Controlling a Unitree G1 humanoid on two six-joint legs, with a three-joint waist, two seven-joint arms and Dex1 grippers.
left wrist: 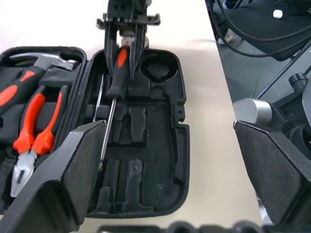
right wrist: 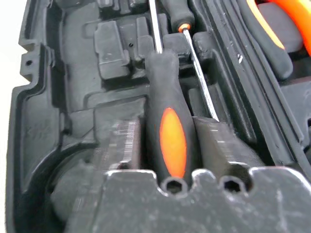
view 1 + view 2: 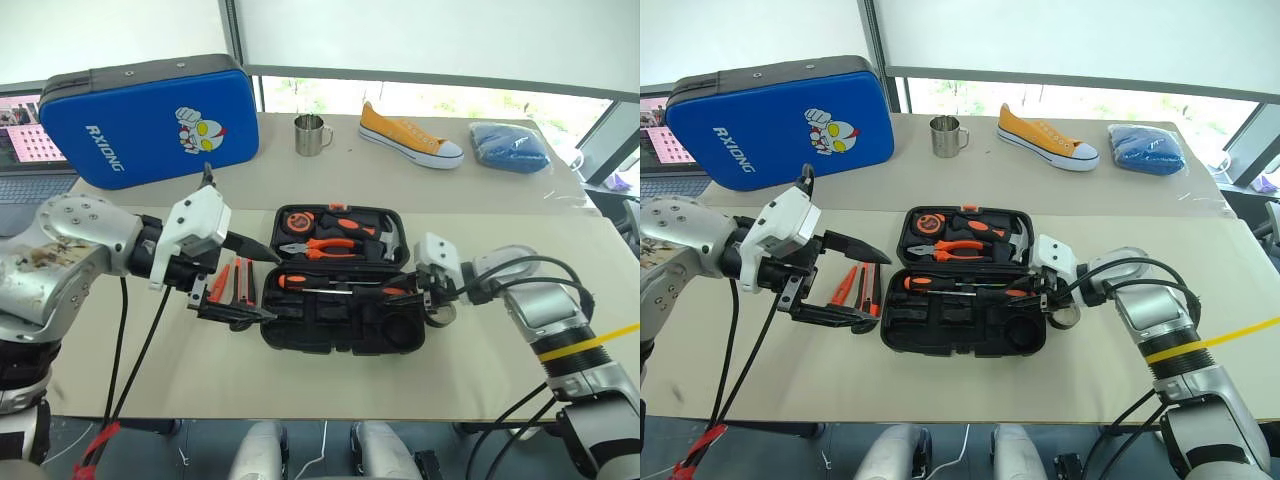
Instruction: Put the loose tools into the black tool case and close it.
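Two screwdrivers (image 2: 171,131): black-and-orange handles, lying in case recesses
Case (image 3: 340,330): black, open, moulded
Right claw (image 1: 125,46): straddling one handle
Left claw (image 3: 245,280): spread

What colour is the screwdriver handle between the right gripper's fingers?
Black with an orange oval inset, clearest in the right wrist view.

The black tool case (image 3: 340,325) is matt moulded plastic with a faintly grainy surface. The screwdriver (image 2: 171,131) has a smooth, rubbery black-and-orange handle and a bright polished metal shaft. Far on the table (image 3: 500,350), whose tan top looks matt, the cup (image 3: 310,135) is shiny steel, the shoe (image 3: 410,137) orange canvas, the blue case (image 3: 150,120) smooth padded fabric.
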